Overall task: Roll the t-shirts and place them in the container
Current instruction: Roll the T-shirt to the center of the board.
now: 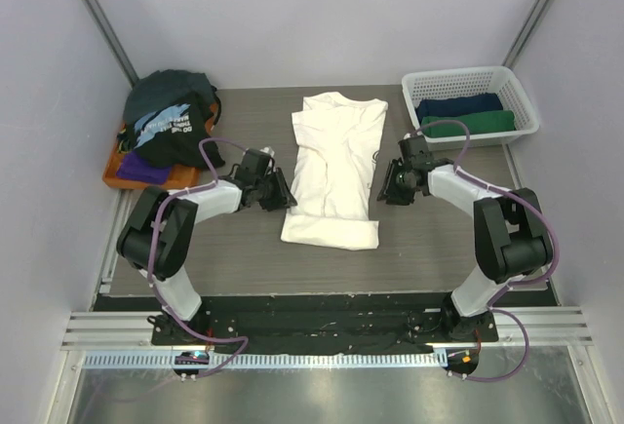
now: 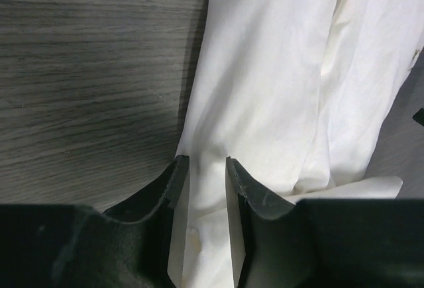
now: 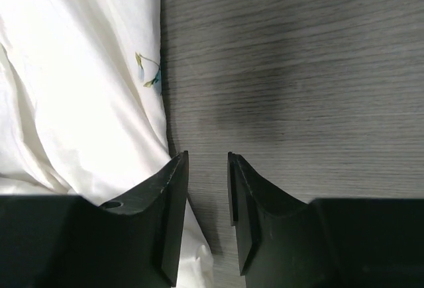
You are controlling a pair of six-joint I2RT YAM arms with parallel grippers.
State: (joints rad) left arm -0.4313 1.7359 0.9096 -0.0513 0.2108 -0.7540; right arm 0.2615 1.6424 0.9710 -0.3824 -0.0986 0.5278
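Cream-white cloth t-shirt (image 1: 336, 166) lies central on the grey table (image 1: 439, 239); left gripper (image 1: 285, 194) at its nine o'clock edge, right gripper (image 1: 386, 188) at three, fingers narrowly parted (gripping nothing). Unequal bites could skew the roll.

"Where does the top camera sit?"

"High up, behind the left claw (image 1: 278, 190) and the right claw (image 1: 390, 188). It tilts down and takes in the whole desk (image 1: 244, 249) from far off."

"And the wrist ones?"

"Each looks out past its own claw, close to the desk. The white shirt (image 1: 336, 166) lies ahead-right of the left claw and left of the right claw. All three views share it."
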